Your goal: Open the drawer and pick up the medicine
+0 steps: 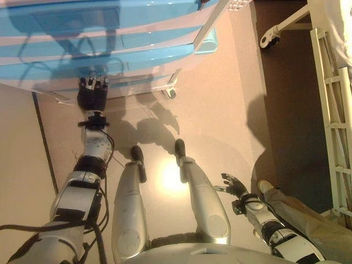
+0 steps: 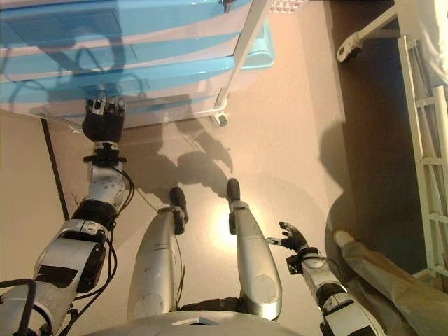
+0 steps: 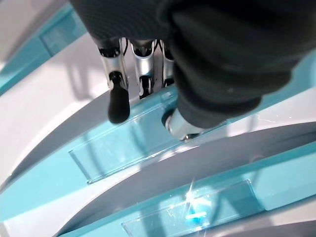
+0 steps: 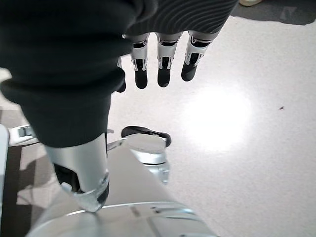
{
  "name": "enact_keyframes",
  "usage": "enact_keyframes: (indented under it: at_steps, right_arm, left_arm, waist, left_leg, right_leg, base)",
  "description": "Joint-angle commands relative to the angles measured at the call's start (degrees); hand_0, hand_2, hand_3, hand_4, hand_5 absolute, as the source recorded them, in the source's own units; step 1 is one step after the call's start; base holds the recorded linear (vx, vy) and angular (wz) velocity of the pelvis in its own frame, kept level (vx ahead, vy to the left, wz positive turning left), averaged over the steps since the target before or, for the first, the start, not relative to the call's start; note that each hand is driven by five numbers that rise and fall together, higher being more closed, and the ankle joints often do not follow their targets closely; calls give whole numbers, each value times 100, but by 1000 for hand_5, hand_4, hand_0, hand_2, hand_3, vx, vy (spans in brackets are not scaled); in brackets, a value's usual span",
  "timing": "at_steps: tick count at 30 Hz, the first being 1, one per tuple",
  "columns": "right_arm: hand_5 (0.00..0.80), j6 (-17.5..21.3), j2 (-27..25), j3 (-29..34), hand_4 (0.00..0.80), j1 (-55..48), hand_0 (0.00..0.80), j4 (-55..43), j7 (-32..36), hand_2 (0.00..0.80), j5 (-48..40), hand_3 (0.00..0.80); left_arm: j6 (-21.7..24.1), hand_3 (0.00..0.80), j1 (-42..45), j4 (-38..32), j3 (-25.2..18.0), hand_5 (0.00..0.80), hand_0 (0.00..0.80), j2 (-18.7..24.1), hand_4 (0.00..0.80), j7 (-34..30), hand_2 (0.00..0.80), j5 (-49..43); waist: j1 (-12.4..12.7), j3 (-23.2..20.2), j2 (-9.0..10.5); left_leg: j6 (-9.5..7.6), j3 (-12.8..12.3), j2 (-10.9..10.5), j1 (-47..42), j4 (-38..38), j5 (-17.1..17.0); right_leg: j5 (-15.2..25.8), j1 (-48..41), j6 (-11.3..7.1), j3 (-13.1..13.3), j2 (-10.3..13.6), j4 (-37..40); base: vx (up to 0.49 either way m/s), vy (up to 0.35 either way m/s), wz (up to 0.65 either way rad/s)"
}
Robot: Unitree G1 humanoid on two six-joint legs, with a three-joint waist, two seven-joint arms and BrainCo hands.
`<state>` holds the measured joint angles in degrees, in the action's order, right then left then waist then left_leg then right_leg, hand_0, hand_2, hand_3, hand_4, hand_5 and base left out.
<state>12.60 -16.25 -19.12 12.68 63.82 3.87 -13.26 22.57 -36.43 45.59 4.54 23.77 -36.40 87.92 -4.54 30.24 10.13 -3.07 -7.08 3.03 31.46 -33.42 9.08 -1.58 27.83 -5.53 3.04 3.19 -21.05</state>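
Observation:
A cabinet of turquoise drawers (image 1: 110, 44) stands on casters ahead of me; its drawers are closed. My left hand (image 1: 92, 92) reaches the front of a lower drawer. In the left wrist view its bending fingers (image 3: 117, 101) hook most of their tips behind the edge by that drawer's clear handle plate (image 3: 123, 143), with the thumb (image 3: 180, 126) at the plate's edge. A second drawer with a similar clear plate (image 3: 197, 207) lies beside it. My right hand (image 1: 234, 186) hangs open and empty low on my right side, over the floor. No medicine shows in any view.
The cabinet's caster (image 1: 171, 93) stands on the beige floor. A white metal frame (image 1: 336, 110) runs along the right, with another wheel (image 1: 268, 38) at the top. A person's leg and shoe (image 1: 275, 193) are close to my right hand.

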Motion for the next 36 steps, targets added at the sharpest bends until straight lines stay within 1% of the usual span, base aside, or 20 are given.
enact_keyframes:
  at_steps: [1, 4, 5, 8, 10, 11, 13, 15, 17, 18, 19, 22, 23, 26, 30, 31, 32, 33, 35, 36]
  right_arm:
    - [0, -77, 47, -217, 0, -476, 0, -424, -110, 0, 117, 0]
    - [0, -178, 19, -182, 0, -463, 0, -537, -215, 0, 183, 0]
    - [0, -293, -19, -123, 0, -460, 0, -627, -272, 0, 240, 0]
    - [0, -473, -185, 47, 0, -473, 0, -726, -296, 0, 300, 0]
    - [0, -539, -318, 186, 0, -474, 0, -733, -282, 0, 329, 0]
    - [0, -569, -451, 322, 0, -468, 0, -699, -258, 0, 366, 0]
    - [0, -605, -610, 486, 0, -431, 0, -617, -233, 0, 386, 0]
    - [0, -580, -740, 628, 0, -403, 0, -473, -190, 0, 408, 0]
    - [0, -484, -779, 742, 0, -383, 0, -286, -143, 0, 463, 0]
    - [0, -432, -782, 789, 0, -363, 0, -183, -113, 0, 490, 0]
    - [0, -407, -782, 808, 0, -354, 0, -142, -100, 0, 504, 0]
    - [0, -362, -754, 931, 0, -351, 0, 43, -21, 0, 580, 0]
    - [0, -352, -741, 983, 0, -372, 0, 111, 10, 0, 590, 0]
    - [0, -340, -651, 1099, 0, -436, 0, 285, 26, 0, 605, 0]
    - [0, -381, -544, 1173, 0, -507, 0, 424, 16, 0, 657, 0]
    - [0, -404, -509, 1212, 0, -552, 0, 465, 24, 0, 725, 0]
    - [0, -406, -483, 1216, 0, -580, 0, 503, 5, 0, 745, 0]
    - [0, -420, -470, 1213, 0, -594, 0, 520, -16, 0, 769, 0]
    - [0, -446, -427, 1211, 0, -684, 0, 563, -81, 0, 833, 0]
    - [0, -460, -419, 1212, 0, -699, 0, 575, -115, 0, 848, 0]
  left_arm:
    - [367, 800, 92, -1643, -190, 800, 800, 297, 800, -646, 800, -744]
    - [109, 800, 714, -1730, -223, 800, 800, 156, 800, -663, 800, -943]
    - [-60, 800, 1143, -1728, -226, 800, 800, 51, 800, -713, 800, -1071]
    - [-446, 800, 1994, -1550, -217, 800, 800, -140, 800, -869, 800, -1399]
    - [-672, 800, 2392, -1338, -238, 800, 800, -196, 800, -862, 800, -1669]
    - [-906, 800, 2731, -1061, -252, 800, 800, -223, 800, -864, 800, -1867]
    - [-1124, 800, 3131, -670, -223, 800, 800, -247, 800, -690, 800, -2220]
    - [-1443, 800, 3540, -232, -237, 800, 800, -283, 800, -455, 800, -2701]
    - [-1721, 800, 3874, 193, -305, 800, 800, -314, 800, -246, 800, -3203]
    - [-1797, 800, 3982, 420, -364, 800, 800, -342, 800, -269, 800, -3404]
    - [-1874, 800, 4016, 490, -390, 800, 800, -352, 800, -209, 800, -3508]
    - [-2005, 800, 4260, 1169, -552, 800, 800, -469, 800, -242, 800, -3924]
    - [-2010, 800, 4311, 1404, -597, 800, 800, -507, 800, -226, 800, -3962]
    - [-1930, 800, 4359, 1801, -707, 800, 800, -618, 800, -219, 800, -4149]
    - [-1750, 800, 4326, 2123, -676, 800, 800, -665, 800, 72, 800, -4446]
    - [-1638, 565, 4298, 2249, -693, 565, 565, -681, 565, 376, 565, -4694]
    - [-1599, 0, 4268, 2306, -669, 0, 0, -676, 0, 511, 0, -4823]
    - [-1613, 0, 4241, 2333, -657, 0, 0, -676, 0, 647, 0, -4906]
    - [-1427, 0, 4169, 2431, -625, 0, 0, -666, 0, 1187, 0, -5247]
    - [-1393, 0, 4152, 2450, -623, 0, 0, -662, 0, 1292, 0, -5348]
  waist:
    - [515, -130, -121]
    - [692, -139, -216]
    - [820, -121, -306]
    - [1040, -151, -480]
    - [1129, -197, -597]
    - [1206, -213, -724]
    - [1284, -289, -882]
    - [1369, -354, -1021]
    - [1432, -462, -1087]
    - [1455, -498, -1103]
    - [1462, -507, -1108]
    - [1524, -646, -1129]
    - [1541, -712, -1138]
    - [1568, -880, -1146]
    - [1552, -1072, -1134]
    - [1534, -1150, -1122]
    - [1520, -1198, -1113]
    - [1512, -1226, -1107]
    - [1476, -1320, -1073]
    - [1466, -1339, -1069]
  left_leg:
    - [-75, 314, -546, -278, 111, 485]
    - [4, 474, -575, -485, 567, 184]
    - [60, 583, -584, -647, 769, 75]
    - [187, 789, -593, -886, 1182, -247]
    - [254, 890, -592, -978, 1402, -433]
    - [307, 963, -579, -1079, 1512, -517]
    - [363, 1048, -569, -1174, 1710, -673]
    - [408, 1097, -546, -1350, 1874, -750]
    - [434, 1135, -538, -1448, 2000, -823]
    - [440, 1145, -537, -1505, 2038, -831]
    - [442, 1151, -537, -1531, 2053, -832]
    - [451, 1185, -557, -1717, 2153, -831]
    - [447, 1205, -569, -1802, 2193, -821]
    - [436, 1287, -610, -2045, 2340, -813]
    - [411, 1361, -655, -2298, 2498, -807]
    - [402, 1371, -659, -2387, 2533, -794]
    - [393, 1375, -661, -2438, 2555, -788]
    - [384, 1375, -663, -2468, 2571, -785]
    - [374, 1377, -660, -2568, 2603, -766]
    - [368, 1369, -660, -2591, 2617, -769]
  right_leg:
    - [213, -504, 209, -301, -118, 393]
    - [159, -709, 262, -436, -83, 518]
    - [81, -886, 290, -531, -72, 575]
    - [-31, -1155, 347, -735, -2, 670]
    - [-75, -1265, 392, -857, 46, 729]
    - [-161, -1367, 439, -947, 83, 715]
    - [-220, -1442, 496, -1071, 128, 727]
    - [-307, -1572, 539, -1190, 162, 720]
    - [-321, -1645, 554, -1278, 186, 750]
    - [-330, -1692, 554, -1310, 198, 762]
    - [-334, -1714, 553, -1323, 203, 769]
    - [-348, -1874, 539, -1423, 252, 829]
    - [-358, -1941, 535, -1466, 273, 848]
    - [-361, -2152, 503, -1549, 313, 939]
    - [-356, -2343, 468, -1599, 339, 1017]
    - [-354, -2403, 449, -1607, 353, 1027]
    - [-352, -2439, 440, -1602, 358, 1035]
    - [-351, -2458, 437, -1601, 358, 1041]
    - [-347, -2533, 416, -1599, 368, 1053]
    - [-345, -2546, 417, -1594, 364, 1055]
  base:
    - [-11, -106, 32]
    - [-6, -95, 36]
    - [9, -87, 32]
    - [31, -63, 41]
    - [14, 1, 59]
    - [1, 32, 58]
    - [-1, 44, 52]
    - [5, 34, 45]
    - [11, 19, 37]
    - [15, 12, 40]
    - [19, 8, 31]
    - [41, 12, 25]
    - [65, 20, 26]
    - [88, 32, 31]
    - [99, 43, 25]
    - [104, 46, 13]
    - [106, 46, 6]
    - [85, 31, 4]
    - [92, 33, 2]
    - [91, 41, 0]
